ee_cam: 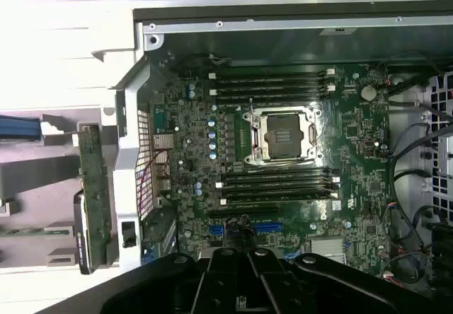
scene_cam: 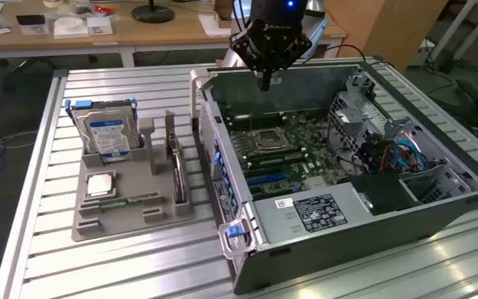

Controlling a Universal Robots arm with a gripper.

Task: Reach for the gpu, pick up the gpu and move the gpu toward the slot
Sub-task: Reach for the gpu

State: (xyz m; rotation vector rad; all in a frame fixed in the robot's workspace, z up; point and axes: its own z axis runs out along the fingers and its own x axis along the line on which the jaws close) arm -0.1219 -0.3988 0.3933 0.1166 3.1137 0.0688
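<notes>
As the arm hangs over the open computer case point(scene_cam: 347, 240), the gripper point(scene_cam: 265, 85) has its jaws pressed together into one narrow tip, and nothing is held between them. They touch nothing and stand clear above the case.

Below the jaws the motherboard point(scene_cam: 293, 152) lies flat on the case floor, and the wrist view looks straight down on it. In the middle of the board sits the CPU socket point(ee_cam: 282, 136) in its metal frame, with rows of black memory slots point(ee_cam: 272, 82) on two sides of it. Two short blue slots point(ee_cam: 267, 226) sit on the same board, apart from the socket.

Out past the perforated case wall point(ee_cam: 145, 162), well apart from the jaws, the gpu point(scene_cam: 178, 177) stands on edge in a grey holder point(scene_cam: 131, 221) on the slatted metal table point(scene_cam: 98, 268). It shows as a dark slab edge-on in the exterior view; the wrist view shows its green board with the dark cooler against it, just beside the case wall. It does not touch that wall.

Further from the jaws, in the same holder, a thin green memory stick point(scene_cam: 127, 202) stands on edge beside a silvery square chip point(scene_cam: 99, 184). Beyond the gpu from the jaws, a blue-labelled hard drive point(scene_cam: 109, 134) stands upright at the holder's far end.
</notes>
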